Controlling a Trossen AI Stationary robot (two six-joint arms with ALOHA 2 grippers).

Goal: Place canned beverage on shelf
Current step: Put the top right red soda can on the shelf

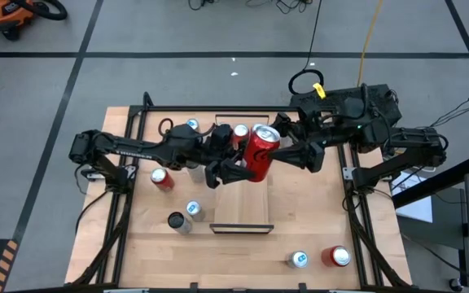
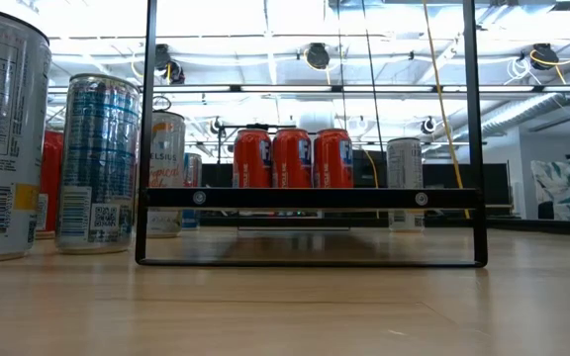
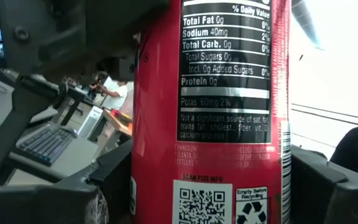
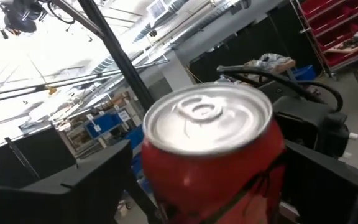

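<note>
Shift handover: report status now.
Left gripper clamps red can, aloft over shelf. Cans stand at shelf's far end.

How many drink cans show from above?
10. A red can gripped by the left gripper; three far cans beyond the arms; four left cans beside the shelf; two corner cans lower right. Arms may hide others.

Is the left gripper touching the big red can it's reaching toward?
Touching. In the left wrist view the red can sits clamped between the left gripper's fingers, no gap on either side. The right gripper is open.
</note>
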